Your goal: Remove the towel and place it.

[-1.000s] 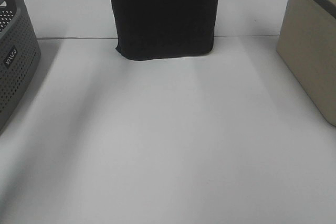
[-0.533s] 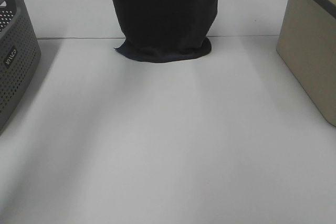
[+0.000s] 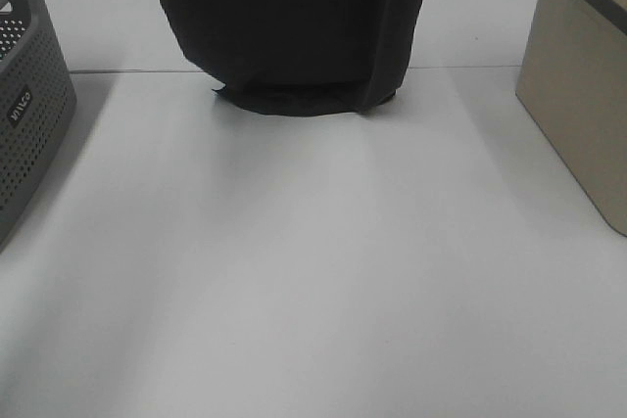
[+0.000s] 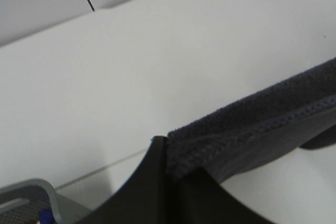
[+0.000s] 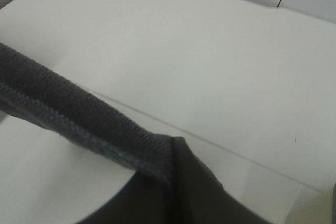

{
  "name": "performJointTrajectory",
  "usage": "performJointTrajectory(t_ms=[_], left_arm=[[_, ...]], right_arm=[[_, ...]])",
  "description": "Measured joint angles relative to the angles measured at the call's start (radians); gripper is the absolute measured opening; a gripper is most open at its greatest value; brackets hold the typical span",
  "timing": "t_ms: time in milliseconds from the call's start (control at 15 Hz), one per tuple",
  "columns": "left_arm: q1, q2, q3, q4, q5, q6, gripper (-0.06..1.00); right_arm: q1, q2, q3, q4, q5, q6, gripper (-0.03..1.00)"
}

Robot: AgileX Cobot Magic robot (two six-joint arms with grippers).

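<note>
hanging from above: towel (image 3: pixel 294 17) at far middle of table (image 3: pixel 313 271), lower edge bunched on the surface | left gripper (image 4: pixel 167 156) clenched on towel hem | right gripper (image 5: pixel 169 156) clenched on towel hem | grey basket (image 3: pixel 29 115) far left, beige bin (image 3: pixel 578 95) far right

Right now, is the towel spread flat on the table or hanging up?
Hanging: the left gripper and right gripper pinch the towel by its hem; its bottom edge touches the table.

A white bench (image 3: pixel 313 271) fills the view, and a thin seam (image 3: pixel 137 71) crosses it toward 12 o'clock. A grey perforated basket (image 3: pixel 29 115) stands at 9 o'clock, and a beige bin (image 3: pixel 578 95) with a darker rim at 3 o'clock.
</note>
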State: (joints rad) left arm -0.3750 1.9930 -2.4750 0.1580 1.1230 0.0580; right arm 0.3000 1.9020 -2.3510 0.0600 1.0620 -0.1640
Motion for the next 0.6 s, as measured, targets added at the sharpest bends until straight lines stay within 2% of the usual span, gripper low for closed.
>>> performJointTrajectory(t_ms=[133, 200, 400, 467, 600], left_arm=[[0.0, -0.013, 0.007, -0.055, 0.078, 0.002, 0.0], [0.0, -0.03, 0.029, -0.078, 0.082, 0.002, 0.0], [0.0, -0.102, 0.145, -0.107, 0.084, -0.004, 0.0], [0.0, -0.173, 0.287, -0.124, 0.084, -0.012, 0.0], [-0.001, -0.237, 0.406, -0.146, 0.083, -0.016, 0.0]], right_arm=[[0.0, -0.025, 0.0, 0.017, 0.127, 0.021, 0.02], [0.0, -0.032, 0.0, 0.02, 0.146, 0.022, 0.02], [0.0, -0.068, 0.046, 0.043, 0.154, 0.027, 0.02], [0.0, -0.115, 0.135, 0.067, 0.155, 0.027, 0.02], [0.0, -0.168, 0.222, 0.075, 0.157, 0.03, 0.02]])
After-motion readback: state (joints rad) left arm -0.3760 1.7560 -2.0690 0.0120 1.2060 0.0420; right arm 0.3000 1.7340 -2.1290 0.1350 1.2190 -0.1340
